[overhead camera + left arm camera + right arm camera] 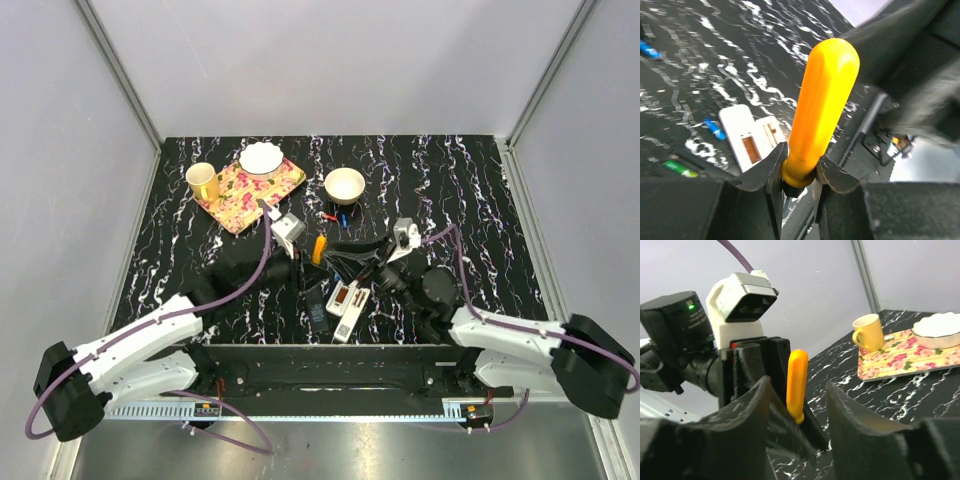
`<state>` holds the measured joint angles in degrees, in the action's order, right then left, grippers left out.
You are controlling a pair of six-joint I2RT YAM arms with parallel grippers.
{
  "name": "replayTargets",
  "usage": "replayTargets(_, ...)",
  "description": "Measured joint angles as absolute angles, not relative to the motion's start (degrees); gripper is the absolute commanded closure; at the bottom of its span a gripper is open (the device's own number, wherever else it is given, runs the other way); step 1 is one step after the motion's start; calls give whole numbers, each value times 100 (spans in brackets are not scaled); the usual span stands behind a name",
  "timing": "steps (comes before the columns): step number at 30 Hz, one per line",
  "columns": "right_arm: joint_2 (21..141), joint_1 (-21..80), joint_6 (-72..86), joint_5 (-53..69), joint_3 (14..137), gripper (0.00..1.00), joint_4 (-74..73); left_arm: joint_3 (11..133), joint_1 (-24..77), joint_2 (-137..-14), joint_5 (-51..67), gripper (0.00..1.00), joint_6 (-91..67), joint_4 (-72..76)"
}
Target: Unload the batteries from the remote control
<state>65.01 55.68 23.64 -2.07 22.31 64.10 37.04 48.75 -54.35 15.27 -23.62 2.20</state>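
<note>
Top view: the left gripper (314,258) holds an orange-handled tool (318,247) over the middle of the counter (480,230). The right gripper (352,258) sits at 3 o'clock of it, very near. The white remote (345,298) lies flat at 5 o'clock of the tool, near the counter's near edge, with a dark remote (318,312) just at its 9 o'clock. 2 loose batteries (337,215) lie at 6 o'clock of the bowl (344,185). Risk: both arms crowd 1 spot, so a knock between them looks possible.

Left wrist view: the jaws are narrow, clamped on the low end of the tool's handle (822,100). The white remote has its compartment open; cannot tell if cells remain inside. A blue battery (715,129) lies just at its 9 o'clock and a green battery (679,169) at 7 o'clock. Risk: with so short a hold, the tool could twist under prying load. Nothing pins the remote, so it could skid and cells could roll.

Right wrist view: the jaws are wide and hold nothing, framing the tool and the left gripper. The yellow cup (867,332) and tray (900,362) sit at 2 o'clock, well apart. Risk: closing here would likely catch the tool, not the remote.
</note>
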Motion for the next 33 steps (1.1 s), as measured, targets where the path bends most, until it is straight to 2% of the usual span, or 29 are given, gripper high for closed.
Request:
replayTargets(1,6274,5476,2362,-78,2237,16,6128,3706,4753,-5358,1490,100,-2375,121)
replayTargets(2,6104,5336,2408,89,2248,11,5933,3719,4630,-5297,1455,100,-2375,14)
replayTargets(5,5690,4445,2630,991,2383,6,5360,3752,4484,-5221,1439,100,-2368,-303)
replayTargets(7,5653,3850,2893,1636,2445,6,5312,3752,4486,-5179,1507,100,-2366,-495)
replayTargets(11,5964,3520,3376,2825,2622,19,5354,3752,4486,-5037,1721,100,-2355,-694)
replayTargets(15,6650,3520,3975,3785,2897,25,5826,3767,4486,-4947,1907,100,-2351,-725)
replayTargets(24,7373,3743,4606,4429,3253,28,6466,4014,4486,-5155,2292,100,-2351,-762)
replayTargets(27,7456,3861,4654,4431,3317,35,6547,4016,4486,-5199,2359,100,-2351,-770)
replayTargets(29,7557,3894,4703,4425,3361,49,6632,4016,4486,-5210,2408,100,-2351,-764)
replayTargets(33,7856,3909,4856,4416,3444,65,6836,4016,4486,-5231,2475,100,-2351,-764)
